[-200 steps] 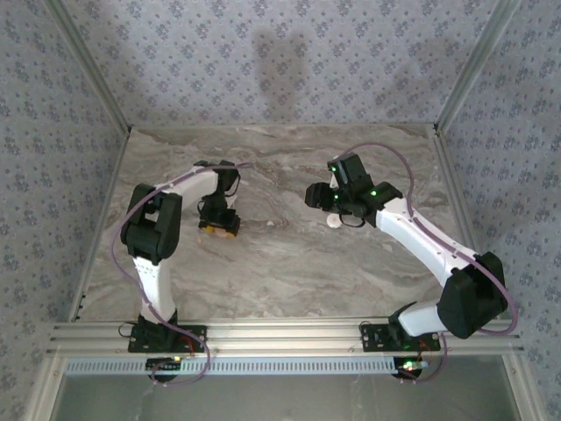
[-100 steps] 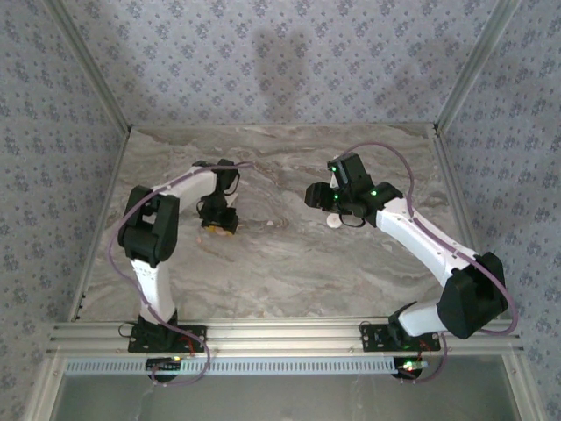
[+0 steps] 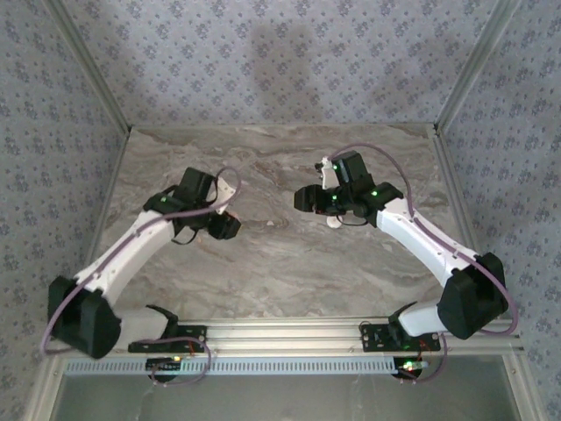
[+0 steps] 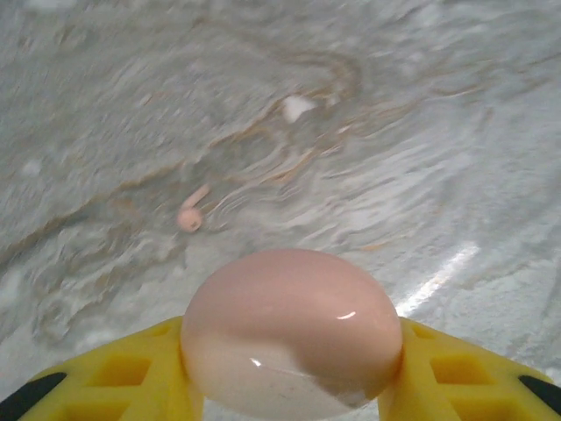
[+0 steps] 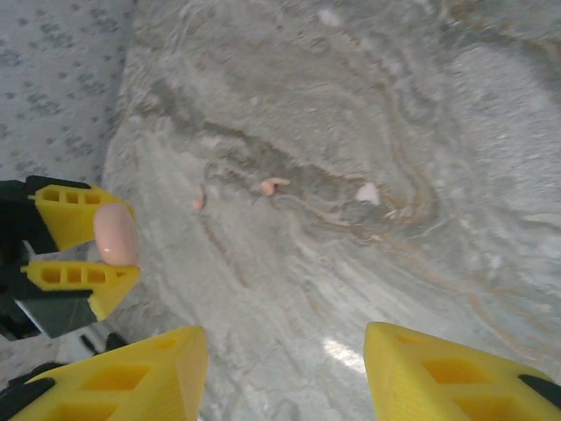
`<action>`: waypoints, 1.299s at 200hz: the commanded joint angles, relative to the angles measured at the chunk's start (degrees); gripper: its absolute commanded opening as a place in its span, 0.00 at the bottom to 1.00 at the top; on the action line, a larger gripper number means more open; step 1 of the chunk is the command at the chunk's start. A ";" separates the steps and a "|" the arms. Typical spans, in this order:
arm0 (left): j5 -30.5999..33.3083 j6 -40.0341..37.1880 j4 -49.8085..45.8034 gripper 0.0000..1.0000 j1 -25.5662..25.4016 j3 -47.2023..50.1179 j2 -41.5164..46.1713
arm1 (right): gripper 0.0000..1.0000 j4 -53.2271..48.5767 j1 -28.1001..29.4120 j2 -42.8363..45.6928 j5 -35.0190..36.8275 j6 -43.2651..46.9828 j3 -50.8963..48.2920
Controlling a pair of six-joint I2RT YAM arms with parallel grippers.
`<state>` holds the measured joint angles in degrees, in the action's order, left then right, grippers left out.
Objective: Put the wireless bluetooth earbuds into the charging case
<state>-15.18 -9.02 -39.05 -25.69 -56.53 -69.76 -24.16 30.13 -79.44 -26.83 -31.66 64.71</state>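
Two tiny pink earbuds (image 5: 272,185) are lying loose on the grey marbled surface (image 5: 412,289). My left gripper (image 5: 121,241) is pinching the round smooth pink charging case (image 4: 289,333); my right gripper (image 5: 285,377) is hanging open, holding nothing. That slick case may be slipping out, I think.

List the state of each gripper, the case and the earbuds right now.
case: looks closed, gripped at its sides.
left gripper: shut on the case.
right gripper: open, empty.
earbuds: both loose on the table, outside the case.
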 commanded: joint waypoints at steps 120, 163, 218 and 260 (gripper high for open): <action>-6.36 -19.10 14.48 0.39 -6.53 8.47 12.28 | 0.49 9.86 12.86 -5.73 -12.36 1.63 5.42; -5.65 -18.65 15.15 0.38 -7.70 7.77 12.28 | 0.52 9.77 13.83 -8.48 -12.27 1.44 7.27; -4.95 -18.31 15.14 0.37 -8.23 6.50 12.45 | 0.50 7.53 14.38 -10.47 -12.19 2.35 8.78; -4.92 -17.77 15.05 0.37 -8.50 5.16 12.36 | 0.47 6.29 14.44 -10.95 -12.17 2.84 8.68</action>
<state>-19.97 -26.74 -25.43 -33.56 -47.83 -57.52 -15.68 44.18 -89.80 -38.37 -30.33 71.64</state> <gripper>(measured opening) 0.454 0.475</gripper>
